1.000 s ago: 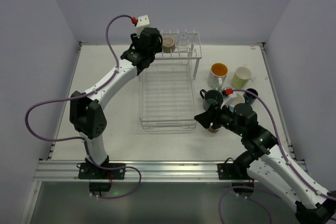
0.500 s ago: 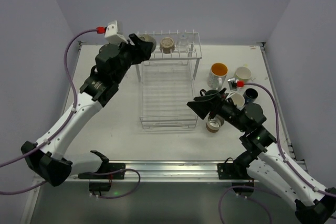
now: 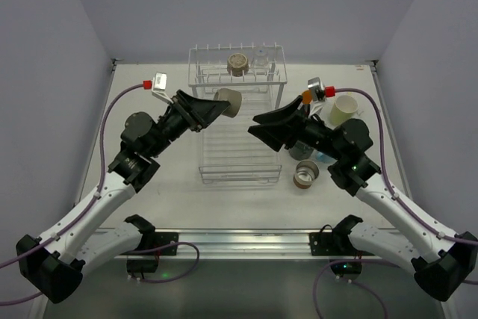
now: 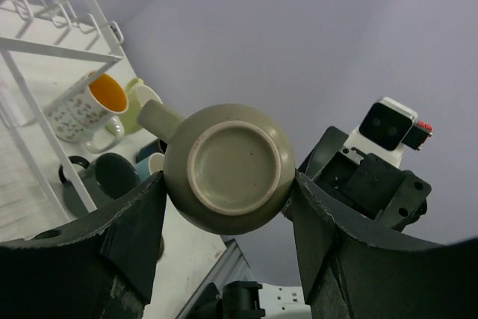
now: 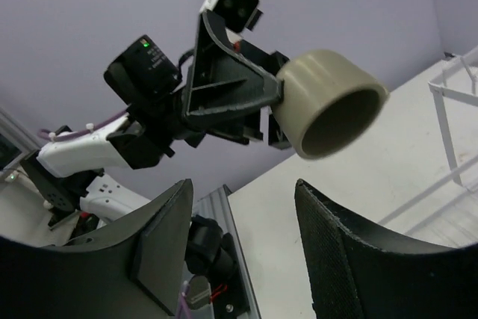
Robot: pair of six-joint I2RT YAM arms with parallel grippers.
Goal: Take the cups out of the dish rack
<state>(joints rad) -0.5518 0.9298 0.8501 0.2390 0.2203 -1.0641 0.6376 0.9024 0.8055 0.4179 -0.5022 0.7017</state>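
My left gripper (image 3: pixel 216 107) is shut on a small olive cup (image 3: pixel 228 101) and holds it in the air above the lower basket of the white wire dish rack (image 3: pixel 237 156). In the left wrist view the cup's base (image 4: pixel 233 162) sits between the fingers. My right gripper (image 3: pixel 258 124) is open and empty, raised and pointing at that cup (image 5: pixel 333 102) from its right. A tan cup (image 3: pixel 238 63) and a clear glass (image 3: pixel 261 57) stand on the upper shelf. A brown cup (image 3: pixel 305 175) lies on the table to the right of the rack.
More cups stand to the right of the rack: white with orange inside (image 4: pixel 88 107), pale yellow-green (image 3: pixel 344 109), dark green (image 4: pixel 112 175), light blue (image 4: pixel 154 162). My right arm (image 3: pixel 345 151) hangs over them. Walls close off the left, back and right.
My left gripper has pulled back from the upper shelf with the olive cup, toward the middle. My right gripper has risen from beside the brown cup and swung left toward the olive cup.
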